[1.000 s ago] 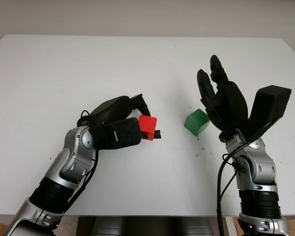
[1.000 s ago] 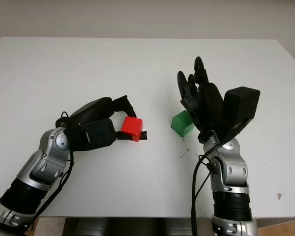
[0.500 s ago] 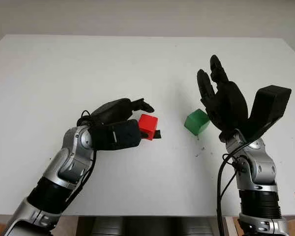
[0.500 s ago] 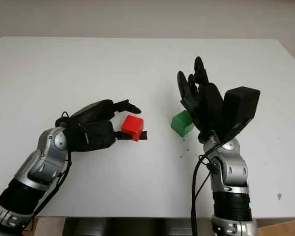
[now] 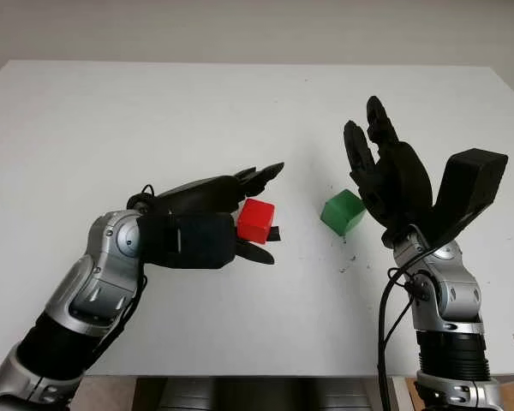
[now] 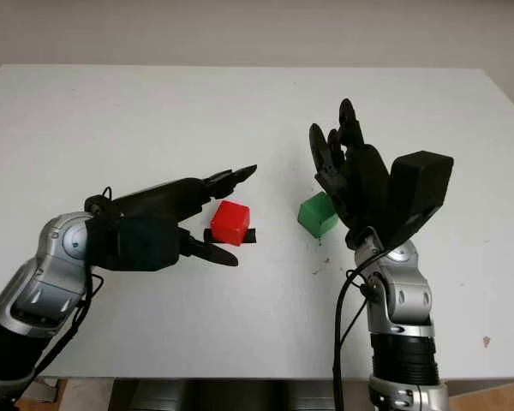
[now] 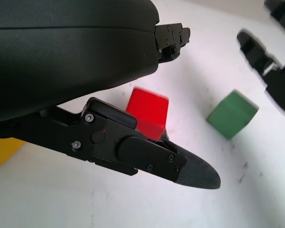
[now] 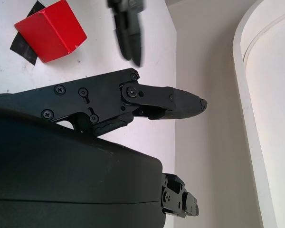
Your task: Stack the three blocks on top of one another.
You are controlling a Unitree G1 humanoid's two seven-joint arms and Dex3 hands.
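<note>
Small red cube block [image 5: 256,220] is free now: my left hand [image 5: 207,224] has unclasped, fingers spread, nothing stacked yet.

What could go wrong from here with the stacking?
The open left hand straddles the red cube-shaped block without gripping it; closing off-centre could push it along the white table. The yellow block sits hidden behind that hand's shell, so it could get bumped. The open right hand hovers just beside the green cube-shaped block.
</note>
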